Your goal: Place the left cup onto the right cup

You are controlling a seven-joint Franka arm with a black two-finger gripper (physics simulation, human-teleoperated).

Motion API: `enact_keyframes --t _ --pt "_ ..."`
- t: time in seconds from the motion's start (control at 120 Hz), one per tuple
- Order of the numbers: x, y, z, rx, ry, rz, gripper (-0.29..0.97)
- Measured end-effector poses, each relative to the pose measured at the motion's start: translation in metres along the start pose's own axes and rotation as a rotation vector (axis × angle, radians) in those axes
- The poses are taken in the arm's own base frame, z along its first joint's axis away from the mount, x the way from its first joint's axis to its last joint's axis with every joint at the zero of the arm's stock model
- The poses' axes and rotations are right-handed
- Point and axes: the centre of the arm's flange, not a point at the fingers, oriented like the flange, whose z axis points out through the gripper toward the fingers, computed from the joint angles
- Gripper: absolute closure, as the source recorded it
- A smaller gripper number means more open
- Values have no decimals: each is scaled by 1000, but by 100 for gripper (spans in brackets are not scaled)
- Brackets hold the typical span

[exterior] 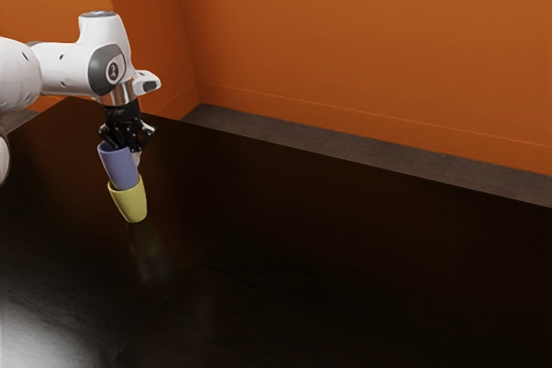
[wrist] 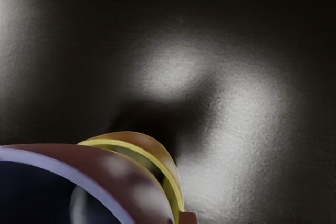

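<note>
At the exterior view's left, the gripper (exterior: 126, 142) is grasping the rim of the purple cup (exterior: 118, 166), which is sitting nested in the yellow cup (exterior: 128, 202), both upright. Releasing while they are upright should leave the pair standing on the table (exterior: 345, 256). Whether the yellow cup's base is resting flat is staying hard to judge.

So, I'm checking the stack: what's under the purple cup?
The yellow cup: the purple cup sits nested in it, its base hidden by the yellow wall.
</note>
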Motion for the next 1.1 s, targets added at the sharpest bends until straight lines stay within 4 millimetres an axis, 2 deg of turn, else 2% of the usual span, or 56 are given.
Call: enact_keyframes --t 0.583,0.667,0.775,0.867,1.1 --pt "1 0 7 8 2 3 76" --pt "0 0 10 6 -5 3 66" --pt "-2 -3 16 2 -17 -1 41" --pt "-3 -3 16 0 -18 -1 27" --pt "-3 -3 16 -3 -17 1 9"
